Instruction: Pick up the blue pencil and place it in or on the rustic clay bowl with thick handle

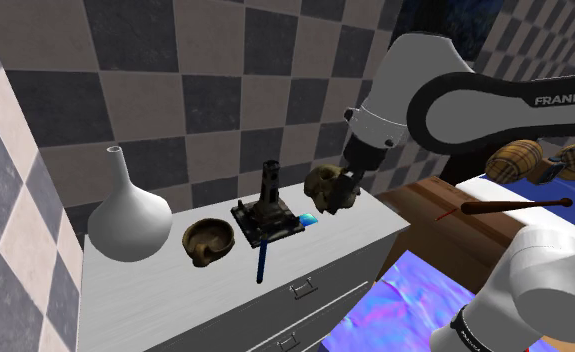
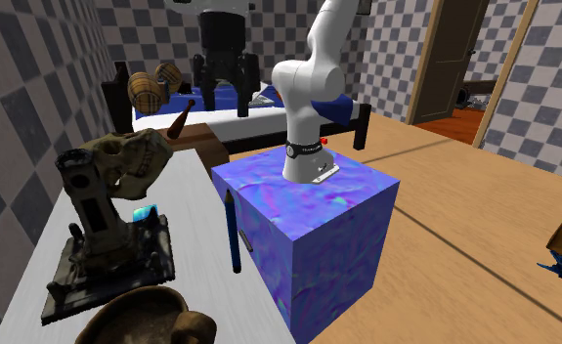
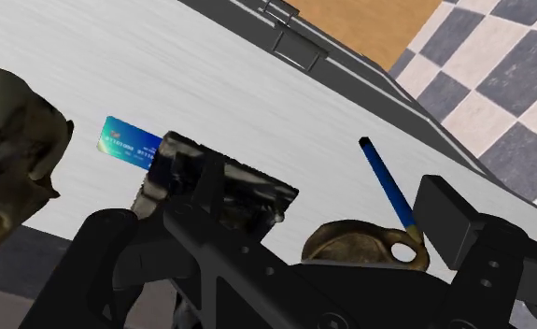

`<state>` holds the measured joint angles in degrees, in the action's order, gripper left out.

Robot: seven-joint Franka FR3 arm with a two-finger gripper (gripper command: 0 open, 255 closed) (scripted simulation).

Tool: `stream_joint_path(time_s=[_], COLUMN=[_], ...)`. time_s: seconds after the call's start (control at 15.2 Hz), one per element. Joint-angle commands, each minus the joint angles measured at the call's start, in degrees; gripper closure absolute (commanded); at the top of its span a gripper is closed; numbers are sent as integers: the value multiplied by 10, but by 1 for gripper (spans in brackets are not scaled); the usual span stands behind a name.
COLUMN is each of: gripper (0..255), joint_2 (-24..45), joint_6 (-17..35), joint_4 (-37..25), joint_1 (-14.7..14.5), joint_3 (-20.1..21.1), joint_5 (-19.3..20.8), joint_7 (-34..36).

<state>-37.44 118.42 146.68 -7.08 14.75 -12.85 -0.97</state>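
Blue pencil (image 1: 262, 258) lies on the white dresser (image 1: 360, 238) near the brown bowl (image 1: 208, 241); pincer (image 1: 347, 188) hangs wide, empty.

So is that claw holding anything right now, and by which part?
Nothing. The gripper is open above the dresser, and the pencil lies on its top, apart from the fingers.

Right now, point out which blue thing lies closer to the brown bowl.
The blue pencil, long and thin, next to the brown bowl. The flat blue card lies farther off, beyond the dark statuette.
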Motion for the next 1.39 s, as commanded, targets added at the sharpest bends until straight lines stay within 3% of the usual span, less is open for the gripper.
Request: stream_joint_path(time_s=[0.0, 0.33, 0.59, 1.12, 1.32], gripper=[0, 0, 0, 0, 0], joint_2=[22, 96, 164, 229, 234], joint_6=[48, 170, 262, 333, 338], joint_4=[1, -8, -27, -26, -26], joint_1=[-10, -25, -24, -7, -5], joint_3=[19, 69, 114, 140, 142], joint_5=[-8, -10, 10, 40, 43], joint_7=[3, 10, 27, 49, 52])
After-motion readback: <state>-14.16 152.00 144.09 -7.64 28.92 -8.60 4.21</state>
